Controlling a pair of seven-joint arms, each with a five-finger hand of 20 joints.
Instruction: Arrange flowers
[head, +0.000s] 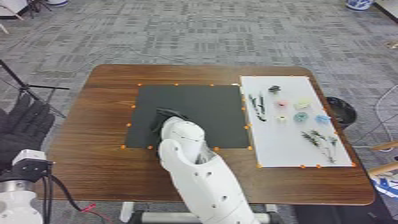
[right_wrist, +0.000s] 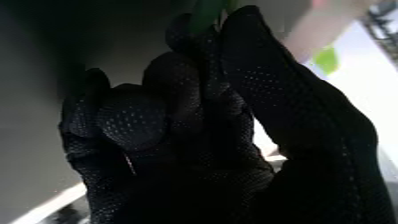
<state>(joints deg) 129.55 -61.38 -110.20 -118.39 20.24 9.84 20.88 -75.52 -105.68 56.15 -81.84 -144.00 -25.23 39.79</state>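
You have the right hand (head: 167, 114) over the dark mat (head: 222, 110), its fingers seemingly pinching a green stem (right_wrist: 209, 16) at their tips, though the shadow makes that grip hard to confirm; the left hand (head: 22, 125) lies beside the tabletop (head: 93, 125), fingers straight. You look to be at the placing step, with more flower heads (head: 282, 104) on the white sheet (head: 277, 150), so next you'd lay the stem flat and release gently.

- Left hand (head: 27, 125): fingers straight, beside the table's (head: 89, 175) left edge.
- Right arm (head: 209, 187): across the near edge.
- Right hand (head: 166, 116): fingers curled, thumb extended.
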